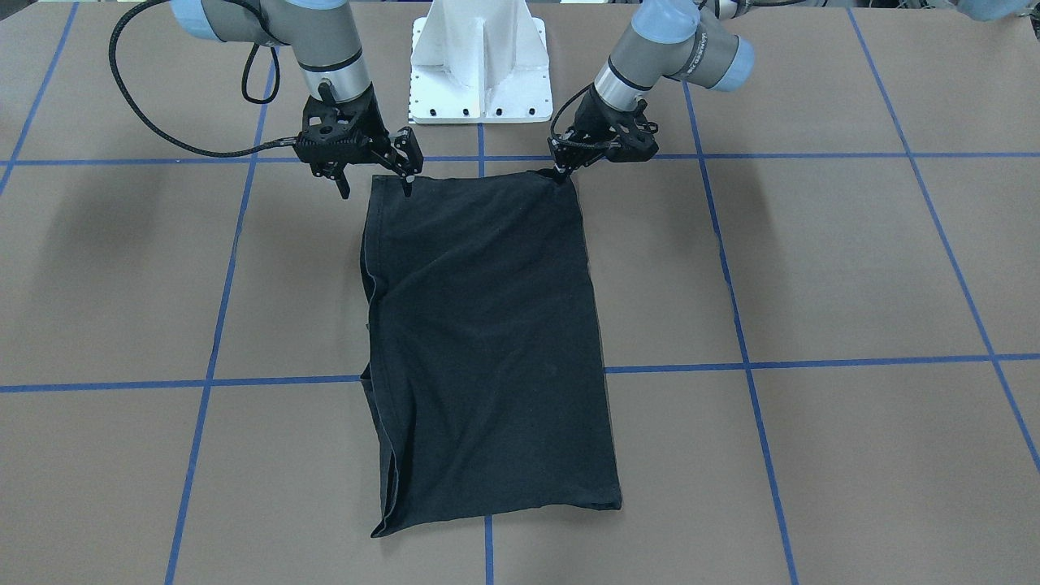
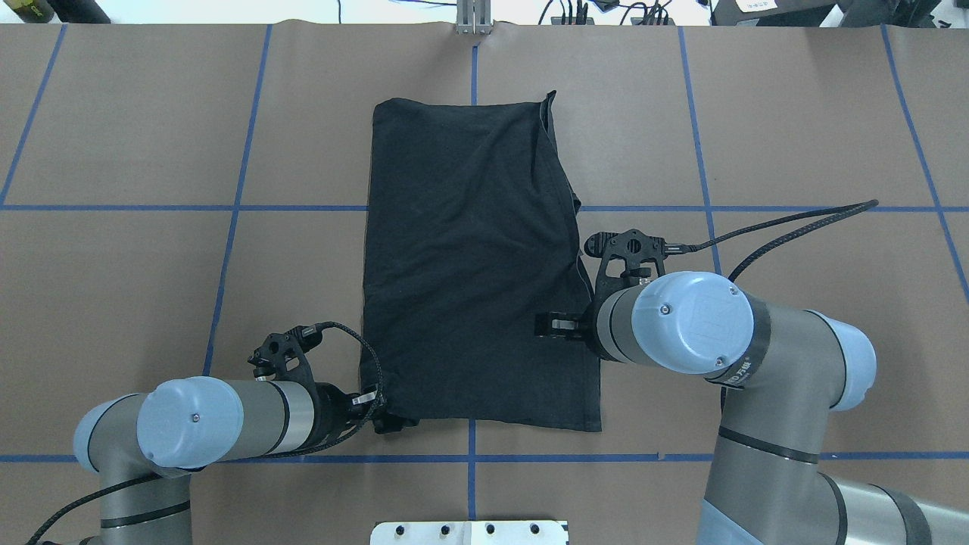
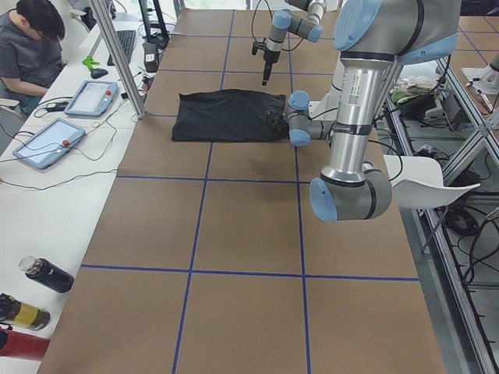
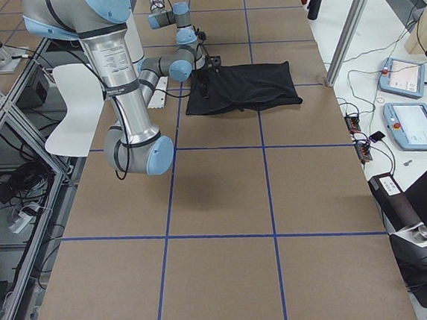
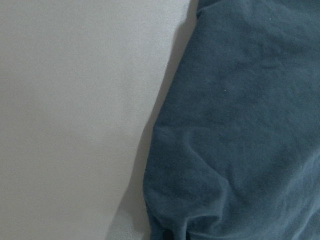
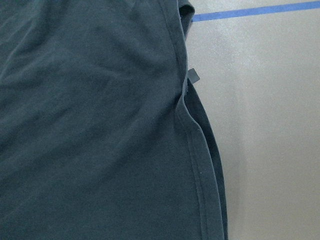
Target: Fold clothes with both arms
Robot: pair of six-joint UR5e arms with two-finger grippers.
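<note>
Black T-shirt (image 1: pixel 487 341) lies folded into a long rectangle in the middle of the brown table (image 1: pixel 853 268). Its long axis runs straight away from the robot: one short edge sits just in front of the white pedestal (image 1: pixel 479 73) and the other at the far side. The left gripper (image 1: pixel 561 172) has its fingers pinched together on one near corner. The right gripper (image 1: pixel 375 185) hangs above the other near corner, spread wide.

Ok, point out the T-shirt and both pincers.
T-shirt (image 1: pixel 487 341), front-facing view, middle of the folded cloth.
Left pincer (image 1: pixel 560 172), front-facing view, fingertips at the shirt's corner.
Right pincer (image 1: pixel 377 188), front-facing view, gap between its spread fingers.
</note>
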